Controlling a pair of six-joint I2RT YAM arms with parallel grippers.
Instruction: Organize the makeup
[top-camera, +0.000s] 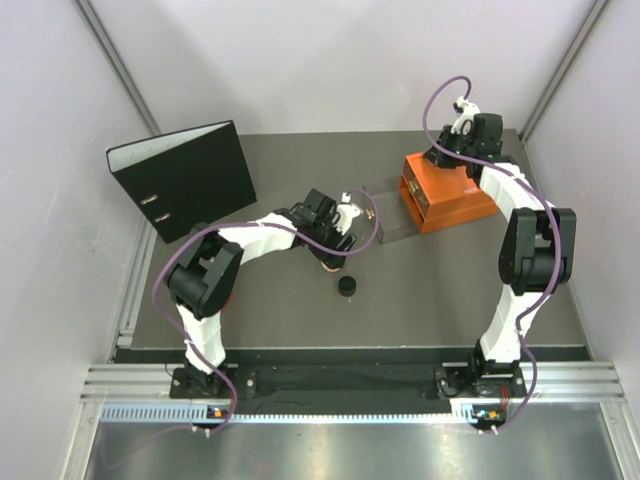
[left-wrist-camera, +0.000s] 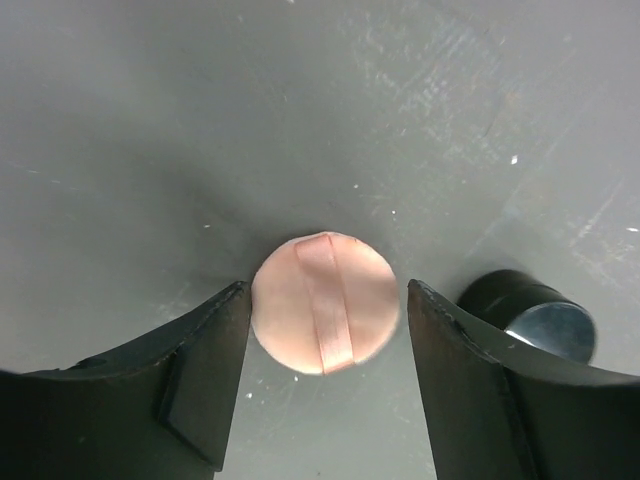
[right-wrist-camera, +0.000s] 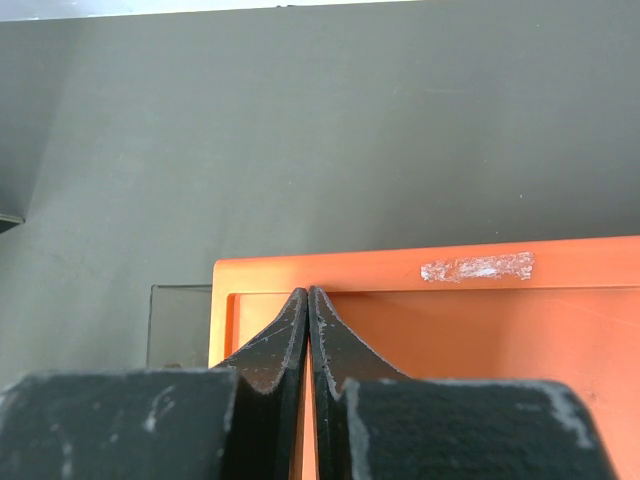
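round pink-tan compact (left-wrist-camera: 325, 315), cylindrical black jar (left-wrist-camera: 528, 308)

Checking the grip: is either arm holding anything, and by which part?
Nothing held. Left fingers flank the pink compact, a gap showing; right fingers shut, empty.

Around me stands a booth of plain, pale lilac-white panels: a back wall (top-camera: 330, 60), a left side wall (top-camera: 50, 250) and a right side wall (top-camera: 605, 220). Slim grey metal posts (top-camera: 110, 55) slant up the rear corners. Under me lies a dark grey matte tabletop (top-camera: 300, 320), flecked with white specks and faint scuffs up close. A ribbed aluminium rail (top-camera: 130, 385) borders its near edge, then a brushed steel sheet (top-camera: 350, 450) with a dull glare. A black lever-arch binder (top-camera: 190, 175) stands at the rear left. The light is soft and even.
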